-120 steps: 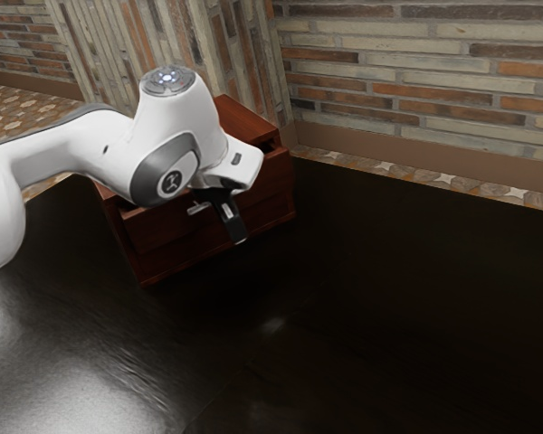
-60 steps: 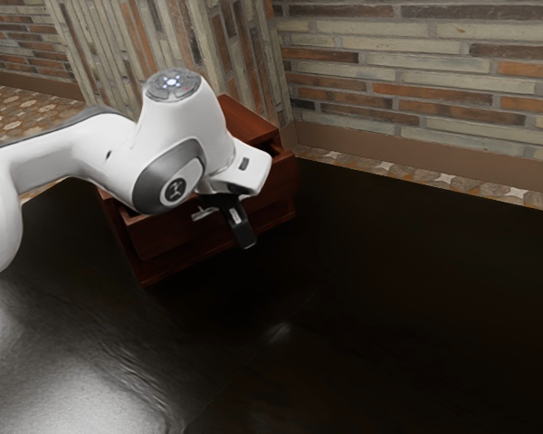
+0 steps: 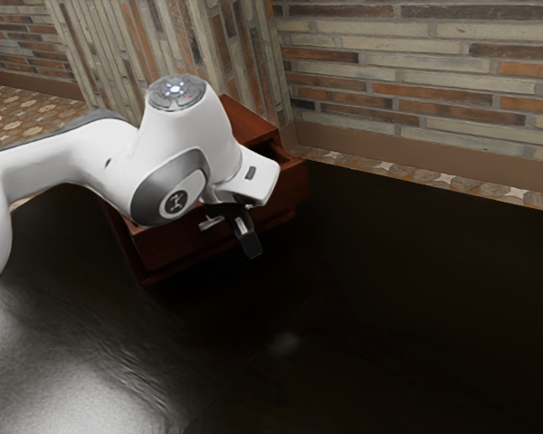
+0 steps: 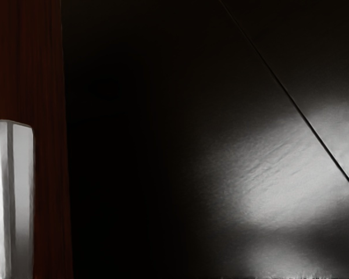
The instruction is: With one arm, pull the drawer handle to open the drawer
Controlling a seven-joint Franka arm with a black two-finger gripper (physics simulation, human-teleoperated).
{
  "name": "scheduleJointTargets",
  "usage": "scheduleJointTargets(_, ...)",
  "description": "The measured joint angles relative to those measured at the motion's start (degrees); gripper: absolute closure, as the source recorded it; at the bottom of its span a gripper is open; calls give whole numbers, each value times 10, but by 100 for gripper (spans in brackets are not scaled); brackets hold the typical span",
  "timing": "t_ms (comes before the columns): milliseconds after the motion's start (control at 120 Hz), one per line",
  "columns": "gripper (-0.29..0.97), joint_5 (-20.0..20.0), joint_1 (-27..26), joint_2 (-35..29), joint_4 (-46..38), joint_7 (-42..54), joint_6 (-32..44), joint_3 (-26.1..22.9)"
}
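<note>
Pull step: handle (image 3: 204, 222) of drawer (image 3: 281, 181).
Stiff, slick metal bar, likely light-running; best taken mid-bar, 9 o'clock of end effector (image 3: 246, 237); opening impossible to tell.

The drawer (image 3: 285, 194) is red-brown wood. It sticks out a little from its box on the dark table. Its handle (image 4: 11, 197) is a silver bar on the front.

You're looking at a rendered home-ish room: multicoloured brick walls (image 3: 416, 81), a patterned tile floor (image 3: 23, 113), and a glossy black tabletop (image 3: 398, 307) up front.
</note>
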Motion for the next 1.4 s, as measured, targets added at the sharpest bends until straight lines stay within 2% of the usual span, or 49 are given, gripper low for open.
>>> scheduleJointTargets(542, 3, -5, -15, -25, -27, -21, 9, -2)
scheduleJointTargets(617, 0, -10, -11, -28, -36, -24, 11, -8)
scheduleJointTargets(1042, 5, -19, 15, -62, -67, -45, 18, -43)
scheduleJointTargets(1225, 2, -26, -8, -79, -86, -54, 19, -46)
scheduleJointTargets(1400, 6, -29, -13, -85, -88, -62, 19, -45)
